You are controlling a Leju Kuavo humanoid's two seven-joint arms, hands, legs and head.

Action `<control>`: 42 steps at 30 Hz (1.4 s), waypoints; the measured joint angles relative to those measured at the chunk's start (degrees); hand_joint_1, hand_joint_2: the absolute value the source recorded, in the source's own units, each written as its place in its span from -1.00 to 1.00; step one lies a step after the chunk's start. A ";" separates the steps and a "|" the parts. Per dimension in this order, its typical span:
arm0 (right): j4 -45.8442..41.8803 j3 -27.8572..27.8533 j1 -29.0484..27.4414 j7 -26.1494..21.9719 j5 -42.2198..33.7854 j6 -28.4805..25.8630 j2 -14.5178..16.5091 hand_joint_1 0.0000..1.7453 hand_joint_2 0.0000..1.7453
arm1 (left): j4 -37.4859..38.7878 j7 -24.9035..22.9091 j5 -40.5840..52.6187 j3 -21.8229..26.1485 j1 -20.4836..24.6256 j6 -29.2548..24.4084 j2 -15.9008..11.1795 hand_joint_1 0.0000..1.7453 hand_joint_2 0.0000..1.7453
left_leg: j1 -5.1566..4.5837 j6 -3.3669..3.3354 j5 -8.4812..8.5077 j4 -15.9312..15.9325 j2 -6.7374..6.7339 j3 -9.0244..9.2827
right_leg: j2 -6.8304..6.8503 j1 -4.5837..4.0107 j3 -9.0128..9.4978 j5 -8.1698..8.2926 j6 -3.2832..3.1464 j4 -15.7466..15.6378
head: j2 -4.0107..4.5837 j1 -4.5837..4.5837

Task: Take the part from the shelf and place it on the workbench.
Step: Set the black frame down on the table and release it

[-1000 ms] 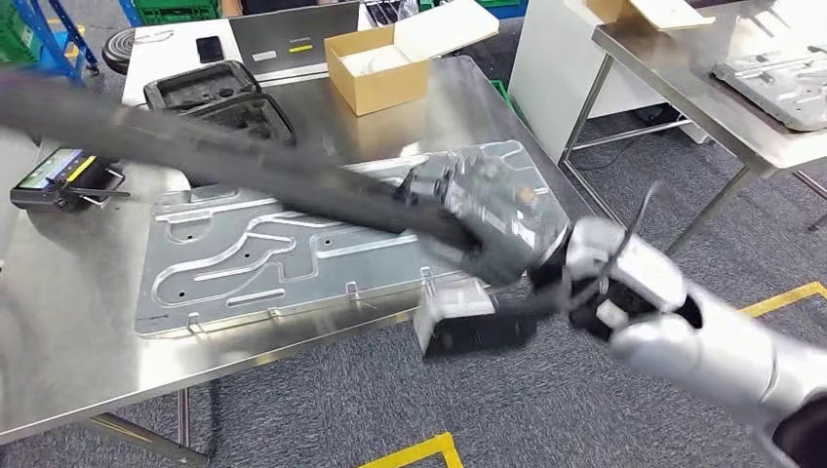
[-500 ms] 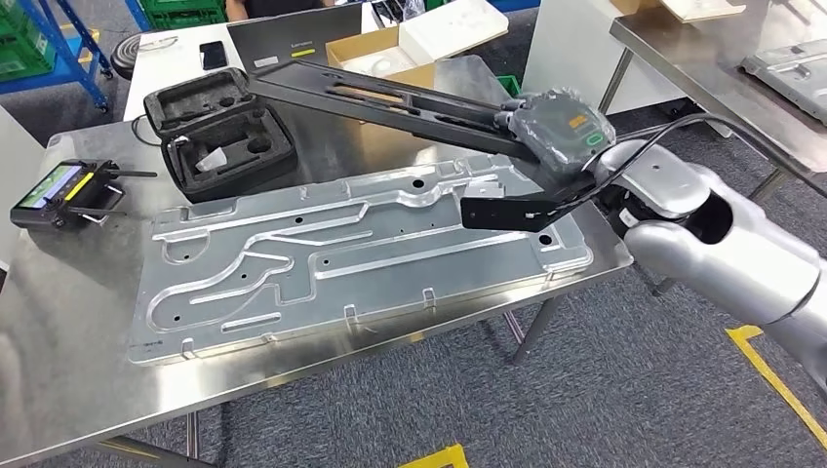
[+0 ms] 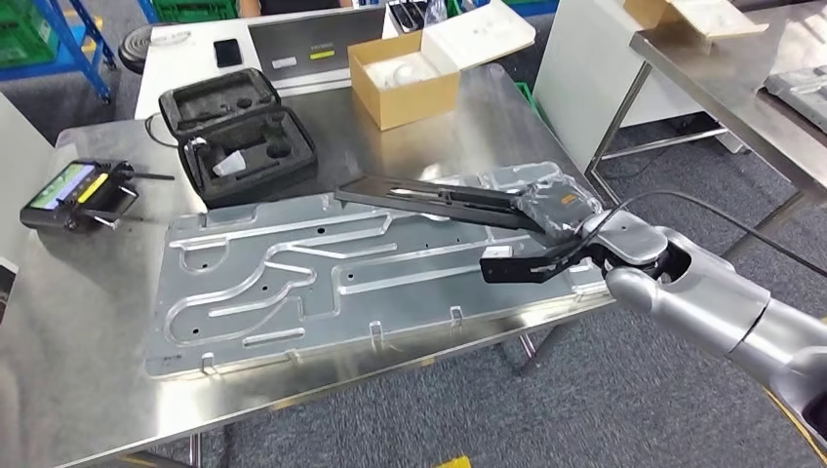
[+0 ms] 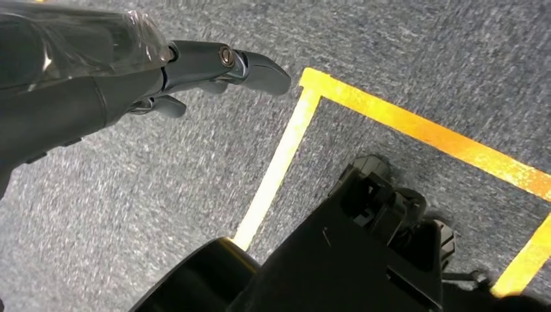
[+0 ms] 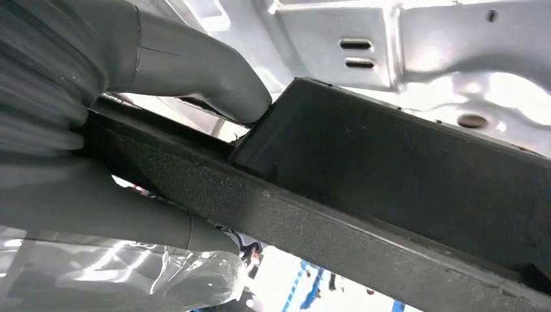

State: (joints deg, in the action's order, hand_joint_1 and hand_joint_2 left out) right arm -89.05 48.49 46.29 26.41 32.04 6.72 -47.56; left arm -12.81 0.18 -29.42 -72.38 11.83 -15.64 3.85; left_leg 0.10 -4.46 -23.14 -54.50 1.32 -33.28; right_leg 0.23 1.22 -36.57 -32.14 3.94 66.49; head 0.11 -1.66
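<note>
A steel workbench point(image 3: 59, 380) is seen in the head view, and most of its top is taken up by a large grooved aluminium plate point(image 3: 322, 283) lying flat. Above the plate's far right part, a long black part point(image 3: 439, 198) is held by the right hand point(image 3: 561, 210), one end gripped and the other end reaching out to the robot's left over the plate; whether the part touches the plate cannot be told. In the right wrist view the part point(image 5: 390, 195) is seen clamped between the thick grey thumb point(image 5: 195, 71) on one face and the other fingers point(image 5: 130, 214) on the opposite face, with the plate point(image 5: 403, 58) just beyond it. The silver right arm point(image 3: 722, 312) is brought in from the lower right, a black bracket point(image 3: 527, 263) at the wrist sitting low over the plate's near right corner. Behind the plate, an open black foam-lined case point(image 3: 239, 136) is placed on the bench, and an open cardboard box point(image 3: 405, 83) stands further back to the right. A handheld controller with a screen point(image 3: 78, 195) lies near the bench's left edge. The left hand point(image 4: 130, 71) is seen hanging over grey carpet point(image 4: 130, 214) marked with yellow tape point(image 4: 416, 130), nothing being held and the fingers loosely extended.
</note>
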 joint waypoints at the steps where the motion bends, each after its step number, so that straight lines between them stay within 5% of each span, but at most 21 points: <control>1: 0.88 0.10 -0.71 -0.16 0.11 -0.13 0.25 1.00 1.00 | 0.00 -0.13 0.20 -0.13 -0.05 -0.05 0.01 -1.00 1.00 | 0.01 -0.13 -0.26 0.00 0.03 0.32 | -0.07 0.05 -2.41 -0.94 0.11 3.87 | 0.00 0.04; 2: 1.69 0.17 -1.48 -0.38 0.21 -0.18 0.50 1.00 1.00 | 0.00 -0.28 0.36 -0.24 -0.08 -0.12 0.03 -1.00 1.00 | 0.03 -0.15 -0.54 0.00 0.07 0.71 | -0.10 0.13 -4.08 -0.76 0.20 5.96 | 0.00 0.05; 4: 3.04 0.23 -2.53 -0.78 0.51 -0.21 0.97 0.00 0.00 | 0.00 -0.49 0.58 -0.39 -0.13 -0.27 0.09 -1.00 1.00 | 0.14 0.18 -1.27 -0.07 0.20 1.73 | -0.09 0.46 -3.88 3.34 0.36 2.74 | 0.00 0.07; 6: 4.05 0.19 -2.71 -1.04 0.82 -0.33 1.44 -1.00 -1.00 | 0.01 -0.64 0.78 -0.56 -0.11 -0.33 0.13 -1.00 1.00 | 0.07 0.90 -2.22 -0.27 0.23 2.65 | -0.05 0.75 -0.83 8.28 0.65 -5.52 | 0.00 0.07; 8: 4.83 0.12 -2.67 -1.26 1.09 -0.51 1.87 -1.00 -1.00 | 0.02 -0.73 1.18 -0.67 -0.04 -0.38 0.12 -1.00 1.00 | -0.16 1.60 -2.88 -0.52 0.16 2.84 | -0.14 0.77 0.94 9.54 0.42 -9.99 | 0.00 0.04; 12: 6.22 0.09 -3.23 -1.50 2.02 -0.55 2.57 -1.00 -1.00 | 0.02 -0.33 1.51 -0.96 0.02 -1.04 0.13 -1.00 1.00 | -0.17 2.41 -4.02 -1.75 -0.10 2.22 | -0.26 0.66 1.12 8.74 -1.03 -10.24 | 0.00 -0.01; 16: 6.94 -0.17 -3.29 -1.48 2.61 -0.55 2.85 -1.00 -1.00 | 0.02 0.79 0.51 -0.97 0.09 -1.86 0.17 -1.00 -1.00 | -0.13 3.05 -9.49 -15.45 -0.56 -4.87 | -0.19 0.35 1.51 8.37 -1.73 -10.27 | 0.00 -0.08; 18: 7.32 -0.17 -3.44 -1.43 2.72 -0.54 3.02 -1.00 -1.00 | 0.02 0.84 0.34 -0.95 0.04 -1.93 0.20 -1.00 -1.00 | -0.43 2.45 -9.17 -18.50 -0.60 -7.17 | -0.22 -0.14 1.81 8.15 -2.03 -10.27 | 0.00 -0.07; 22: 7.70 -0.39 -3.44 -0.51 3.17 -0.06 3.22 -1.00 -1.00 | 0.04 -0.04 0.44 -0.99 -0.19 -1.41 0.15 -1.00 -1.00 | -2.07 -1.00 -1.26 -4.66 -0.81 -1.86 | -0.43 -1.11 2.72 7.76 -2.47 -10.39 | 0.00 -0.03; 24: 7.91 -0.53 -3.42 0.41 3.52 0.46 3.21 -1.00 -1.00 | 0.07 -0.36 0.31 -0.99 -0.18 -1.32 0.22 -1.00 -1.00 | -2.67 -1.90 -0.11 -1.22 -1.09 -0.35 | -0.38 -1.14 2.76 7.80 -2.36 -10.47 | 0.00 0.01; 26: 8.01 -0.75 -3.44 1.57 3.83 1.79 3.04 -1.00 -1.00 | 0.07 -0.48 0.12 -0.99 -0.35 -1.31 0.38 -1.00 -1.00 | -2.56 -1.77 0.35 -0.57 -1.17 -0.08 | -0.27 -1.10 2.74 7.80 -2.02 -10.51 | 0.00 0.01; 28: 7.80 -1.19 -3.19 3.13 3.75 4.89 2.47 -1.00 -1.00 | 0.07 -0.49 -0.09 -0.98 -0.48 -1.38 0.41 -1.00 -1.00 | -2.15 -1.72 1.01 0.34 -1.19 0.19 | -0.26 -1.12 2.12 5.97 -1.47 -8.70 | 0.00 0.03; 31: 6.56 -1.53 -1.94 5.90 2.48 11.26 1.18 -1.00 -1.00 | 0.09 -0.29 -0.39 -0.97 -0.61 -1.47 0.44 -1.00 -1.00 | -1.73 -1.69 1.52 0.74 -1.24 0.13 | -0.29 -0.80 -1.62 -0.53 -0.66 1.70 | 0.00 0.07; 33: 5.16 -1.49 -0.83 7.65 1.07 14.36 0.55 -1.00 -1.00 | 0.09 -0.13 -0.42 -0.96 -0.85 -1.48 0.49 -1.00 -1.00 | -1.43 -1.41 1.74 0.68 -1.35 -0.09 | -0.27 -0.40 -2.75 -1.90 -0.08 6.01 | 0.00 0.07; 34: 4.26 -1.48 -0.17 8.53 0.29 15.47 0.23 -1.00 -1.00 | 0.09 -0.06 -0.42 -0.96 -0.99 -1.52 0.49 -1.00 -1.00 | -1.21 -1.20 1.86 0.57 -1.40 -0.26 | -0.25 -0.14 -1.70 -0.90 0.27 4.82 | 0.00 0.07; 37: 1.39 -1.53 2.61 11.07 -1.61 17.78 -0.96 -1.00 -1.00 | 0.10 0.18 -0.46 -0.91 -1.12 -1.86 0.46 -1.00 -1.00 | -0.76 -0.37 2.07 -0.35 -1.38 -1.11 | -0.37 0.78 5.50 3.74 1.38 -6.95 | 0.00 0.09; 39: -0.71 -1.62 4.40 12.34 -2.15 18.71 -1.76 -1.00 -1.00 | 0.11 0.42 -0.61 -0.79 -1.17 -2.22 0.45 -1.00 -1.00 | -0.92 0.34 2.34 -1.04 -1.20 -1.78 | -0.81 0.94 7.27 4.62 0.97 -10.54 | 0.00 0.10; 42: -4.15 -1.83 6.22 13.22 -2.25 20.15 -2.73 -1.00 -1.00 | 0.13 0.64 -0.95 -0.55 -1.70 -2.54 0.38 -1.00 -1.00 | -0.88 1.28 2.42 -1.76 -1.01 -2.75 | -0.90 0.98 6.10 5.24 -0.65 -10.37 | 0.00 0.08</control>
State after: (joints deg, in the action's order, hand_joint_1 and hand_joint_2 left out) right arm -93.20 46.67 52.51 39.63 29.79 26.87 -50.29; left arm -12.68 0.81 -30.37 -72.94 10.13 -18.19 4.23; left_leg -0.78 -3.18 -20.72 -56.26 0.31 -36.03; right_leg -0.67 2.21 -30.47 -26.89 3.30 56.12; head 0.11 -1.58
